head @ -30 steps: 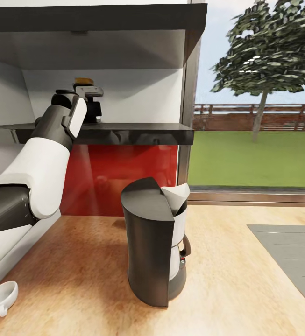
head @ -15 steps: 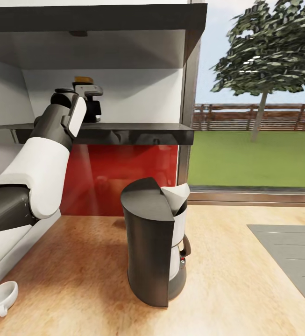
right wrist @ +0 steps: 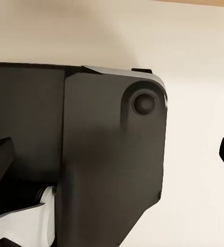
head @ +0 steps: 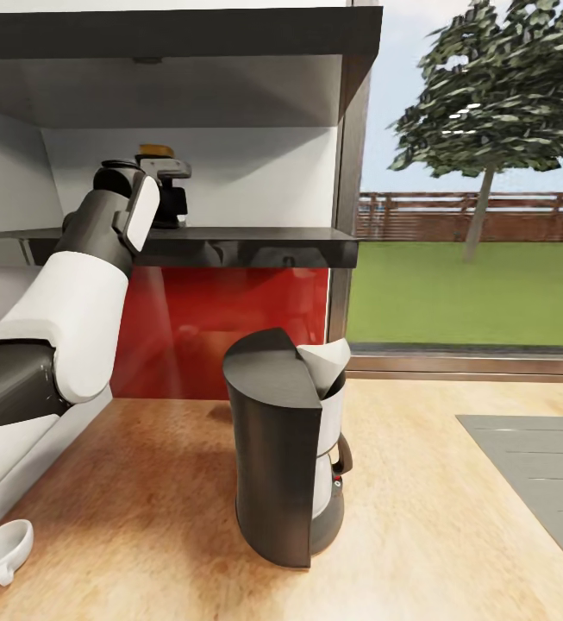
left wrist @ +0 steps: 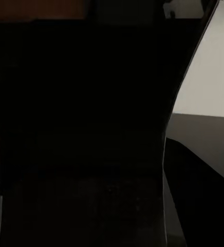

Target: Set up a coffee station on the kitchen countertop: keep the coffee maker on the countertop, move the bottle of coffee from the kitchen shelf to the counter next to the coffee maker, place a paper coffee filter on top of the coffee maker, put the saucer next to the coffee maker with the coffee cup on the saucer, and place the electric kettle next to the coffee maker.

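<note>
Upper left, the left gripper (head: 167, 200) reaches onto the shelf (head: 255, 237) at the coffee bottle (head: 155, 152); its grip can't be made out; centre, the filter (head: 326, 362) sits atop the coffee maker (head: 283, 448); cup (head: 2, 549) lower left

Daylight is pouring in from beside the dark, wedge-topped coffee maker (head: 281, 448), brightening the pale wooden countertop (head: 419, 535). The glossy red backsplash (head: 221, 328) behind it is showing soft reflections. The left wrist view is staying nearly black.
</note>
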You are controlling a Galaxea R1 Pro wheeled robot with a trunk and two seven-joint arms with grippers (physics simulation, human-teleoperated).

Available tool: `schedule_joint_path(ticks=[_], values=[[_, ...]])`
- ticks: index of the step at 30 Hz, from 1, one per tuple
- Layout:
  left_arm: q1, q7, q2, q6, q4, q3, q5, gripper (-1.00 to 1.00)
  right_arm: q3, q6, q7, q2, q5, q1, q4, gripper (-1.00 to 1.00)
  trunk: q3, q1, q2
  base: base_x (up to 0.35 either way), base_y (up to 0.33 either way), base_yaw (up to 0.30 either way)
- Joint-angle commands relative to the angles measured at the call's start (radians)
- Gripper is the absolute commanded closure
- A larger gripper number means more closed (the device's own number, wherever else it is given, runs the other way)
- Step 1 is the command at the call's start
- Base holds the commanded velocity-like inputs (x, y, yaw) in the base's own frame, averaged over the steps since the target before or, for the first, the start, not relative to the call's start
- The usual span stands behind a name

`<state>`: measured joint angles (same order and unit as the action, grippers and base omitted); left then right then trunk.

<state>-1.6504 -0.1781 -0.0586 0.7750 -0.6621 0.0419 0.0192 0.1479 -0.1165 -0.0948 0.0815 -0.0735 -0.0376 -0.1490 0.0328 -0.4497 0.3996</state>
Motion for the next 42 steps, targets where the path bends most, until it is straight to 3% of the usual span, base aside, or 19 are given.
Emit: schedule_joint_path(ticks=[1,5,12,34,37,42], values=[[0.000,-0.001,-0.001,0.004,-0.004,0.004,0.002,1.00,0.008,-0.001,-0.005,0.000,-0.008,-0.001,-0.001,-1.00,0.000,0.000,0.000,0.000,0.000,0.000],[0.002,-0.001,-0.001,0.011,-0.056,0.005,0.004,1.00,0.009,-0.002,-0.005,0.000,-0.008,-0.001,-0.001,-1.00,0.000,0.000,0.000,0.000,0.000,0.000],[0.007,-0.001,0.000,0.084,-0.132,0.004,0.007,1.00,0.007,-0.002,-0.005,0.000,-0.008,-0.001,-0.001,-1.00,0.000,0.000,0.000,-0.111,0.000,0.000],[0.011,0.000,0.000,0.090,-0.150,0.006,0.005,1.00,0.007,-0.003,-0.005,0.000,-0.008,-0.001,-0.001,-1.00,0.000,0.000,0.000,-0.329,-0.058,0.000],[0.069,0.001,0.005,0.094,-0.275,0.003,0.001,1.00,0.007,-0.004,-0.005,0.000,-0.008,-0.001,-0.001,-1.00,0.000,0.000,0.000,-0.326,-0.131,0.000],[0.085,0.002,0.008,0.117,-0.309,0.003,0.002,1.00,0.007,-0.004,-0.005,0.000,-0.008,-0.001,-0.001,-1.00,0.000,0.000,0.000,-0.281,-0.109,0.000]])
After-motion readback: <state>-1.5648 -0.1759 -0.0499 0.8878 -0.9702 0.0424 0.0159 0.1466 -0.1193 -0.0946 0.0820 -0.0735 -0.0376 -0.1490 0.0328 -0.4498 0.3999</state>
